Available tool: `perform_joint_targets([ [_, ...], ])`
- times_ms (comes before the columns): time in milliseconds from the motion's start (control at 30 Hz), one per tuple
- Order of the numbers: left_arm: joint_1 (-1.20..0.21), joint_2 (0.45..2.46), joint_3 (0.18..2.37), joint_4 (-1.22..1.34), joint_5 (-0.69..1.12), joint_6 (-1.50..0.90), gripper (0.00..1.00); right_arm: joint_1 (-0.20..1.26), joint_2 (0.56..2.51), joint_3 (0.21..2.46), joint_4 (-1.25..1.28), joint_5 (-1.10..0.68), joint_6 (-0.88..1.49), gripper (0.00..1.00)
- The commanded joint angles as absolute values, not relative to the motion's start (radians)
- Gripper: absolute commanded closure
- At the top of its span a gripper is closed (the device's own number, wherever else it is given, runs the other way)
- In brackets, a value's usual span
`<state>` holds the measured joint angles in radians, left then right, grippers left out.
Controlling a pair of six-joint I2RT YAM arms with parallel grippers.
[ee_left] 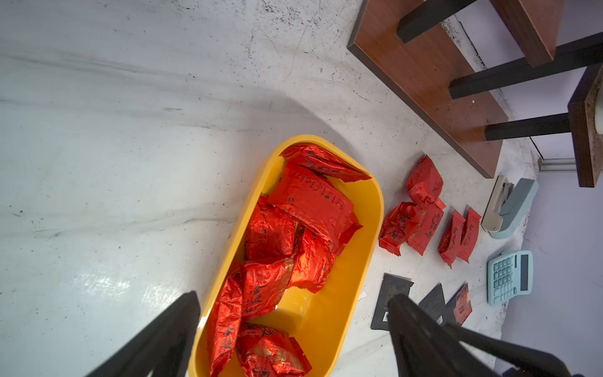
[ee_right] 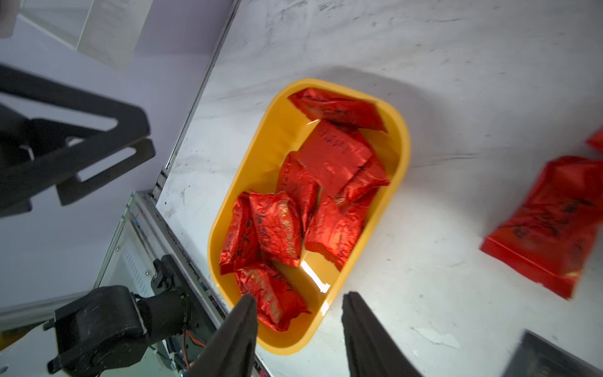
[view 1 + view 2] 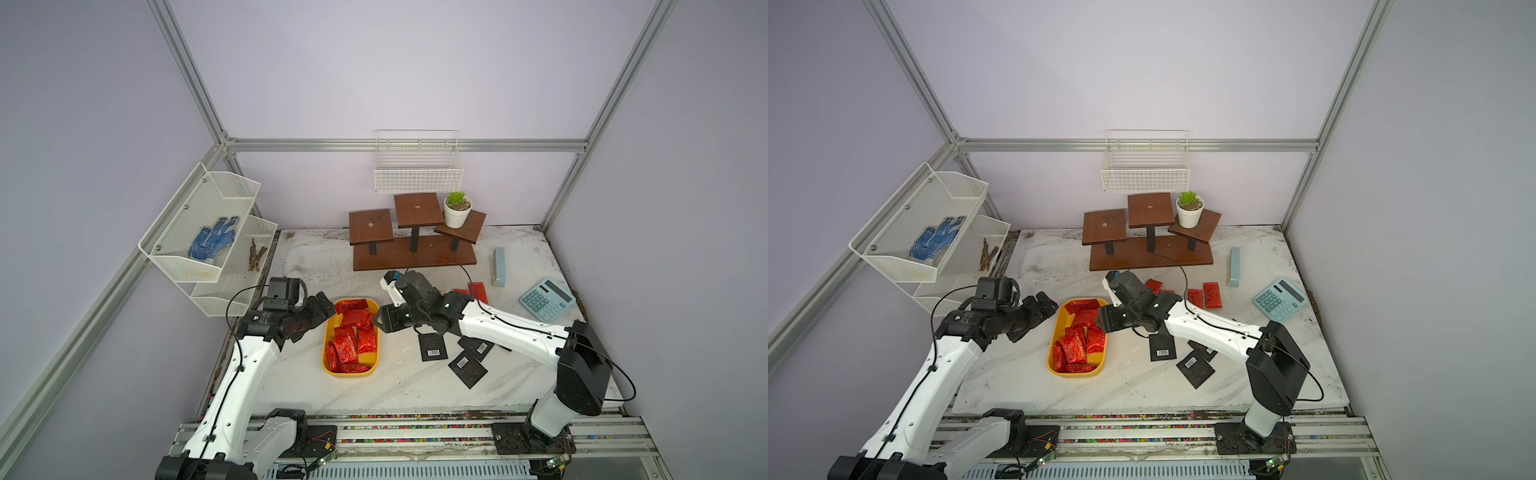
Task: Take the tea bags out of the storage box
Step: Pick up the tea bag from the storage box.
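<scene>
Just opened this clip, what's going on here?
Two robot arms are emptying the yellow storage box. Several red tea bags are still inside; loose red ones and black sachets lie on the table beside it. The left gripper and right gripper flank the box, fingers open, holding nothing.

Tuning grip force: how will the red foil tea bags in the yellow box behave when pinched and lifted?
Probably light and crushable: the red foil tea bags look crinkled and puffy. Their glossy foil likely slips under a pinch. They overlap in the yellow box, so lifting one may drag a neighbour.
</scene>
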<state>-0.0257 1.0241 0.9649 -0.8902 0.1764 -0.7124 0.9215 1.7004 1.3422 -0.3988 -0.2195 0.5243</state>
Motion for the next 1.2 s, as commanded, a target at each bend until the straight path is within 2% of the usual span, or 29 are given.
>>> perform_joint_targets([
  [0, 0.045, 1.018, 0.991, -0.894, 0.294, -0.644, 0.07, 0.966, 1.774, 1.419, -0.430, -0.253, 0.497, 0.54],
  [233, 0.165, 1.001, 0.897, -0.848, 0.410, -0.624, 0.07, 1.034, 1.976, 1.595, -0.510, -0.210, 0.479, 0.55],
  [367, 0.210, 0.997, 0.846, -0.833, 0.469, -0.608, 0.08, 1.040, 2.060, 1.654, -0.526, -0.169, 0.486, 0.52],
  [733, 0.225, 0.970, 0.831, -0.831, 0.517, -0.602, 0.08, 1.044, 2.252, 1.830, -0.584, -0.122, 0.506, 0.51],
  [800, 0.225, 0.962, 0.830, -0.833, 0.523, -0.601, 0.08, 1.045, 2.272, 1.847, -0.590, -0.125, 0.509, 0.55],
  [1033, 0.225, 0.941, 0.829, -0.837, 0.555, -0.599, 0.08, 1.047, 2.243, 1.828, -0.567, -0.123, 0.514, 0.87],
  [1167, 0.225, 0.924, 0.831, -0.835, 0.566, -0.607, 0.08, 1.047, 2.175, 1.783, -0.526, -0.123, 0.518, 0.97],
])
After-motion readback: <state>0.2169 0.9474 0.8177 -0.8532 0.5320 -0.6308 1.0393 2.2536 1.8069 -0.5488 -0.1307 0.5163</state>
